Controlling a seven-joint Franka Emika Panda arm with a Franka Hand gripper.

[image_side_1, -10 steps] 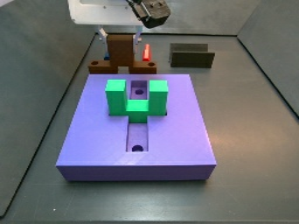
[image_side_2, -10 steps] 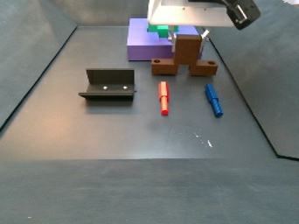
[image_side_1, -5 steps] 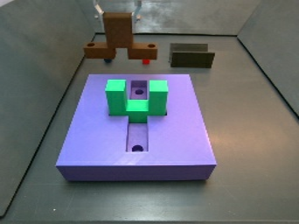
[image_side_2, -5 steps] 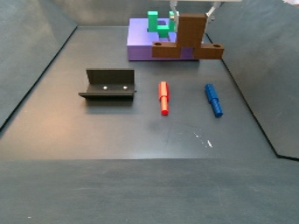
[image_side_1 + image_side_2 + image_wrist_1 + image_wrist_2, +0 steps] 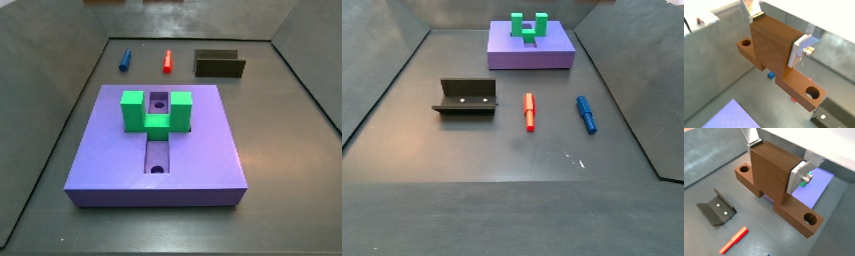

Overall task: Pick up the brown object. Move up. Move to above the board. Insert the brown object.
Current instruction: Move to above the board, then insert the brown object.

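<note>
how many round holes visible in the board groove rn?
2 in a side view: one hole behind the green U-shaped block, one hole at the board's near end. More may sit under the block.

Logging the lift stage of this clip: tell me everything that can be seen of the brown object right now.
The brown object looks wooden: a blocky upright on the middle of a long flat strip with a round hole near each tip. It shows in both wrist views, with just a sliver at the top edge of a side view. The gripper is shut on its upright block, one silver finger flat against each side. It hangs level, clear of the floor, touching nothing else, not over the board.
</note>
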